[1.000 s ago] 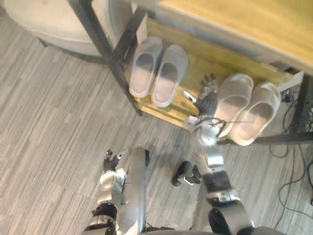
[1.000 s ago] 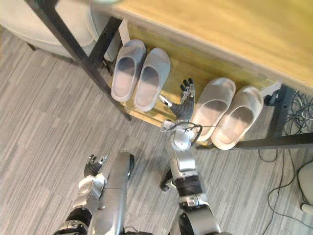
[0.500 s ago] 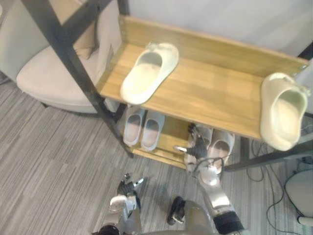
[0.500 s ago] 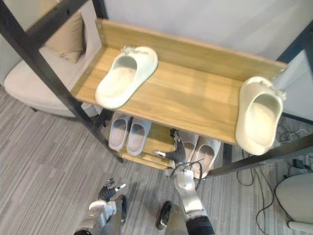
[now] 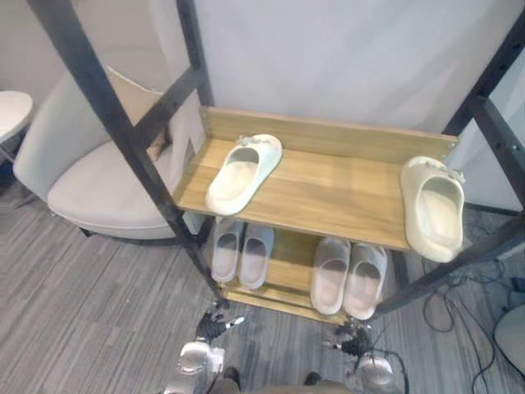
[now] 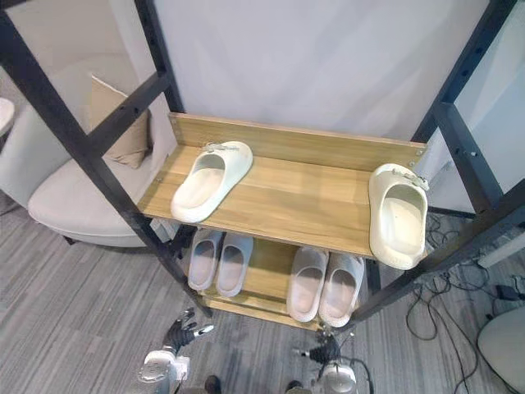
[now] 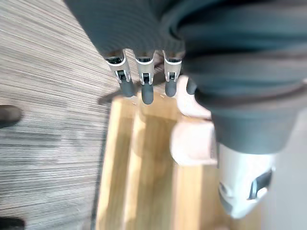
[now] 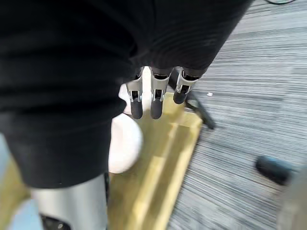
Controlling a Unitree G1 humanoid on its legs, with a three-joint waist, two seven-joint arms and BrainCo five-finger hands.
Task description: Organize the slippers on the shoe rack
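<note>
A shoe rack [image 5: 125, 131] is set in the middle of the frame. On its top shelf [image 5: 328, 193], one slipper [image 5: 242, 172] is laid at the left. Another slipper [image 5: 433, 207] is put at the far right, sticking out over the front edge. On the lower shelf [image 5: 291, 254], a left pair [image 5: 242, 250] and a right pair [image 5: 350, 277] are lined up side by side. A chair [image 5: 98, 197] with a cushion [image 5: 131, 94] is seen at the left of the frame, behind the rack's post. The left hand [image 5: 215, 322] and the right hand [image 5: 353, 338] are held at the bottom of the frame, in front of the rack.
</note>
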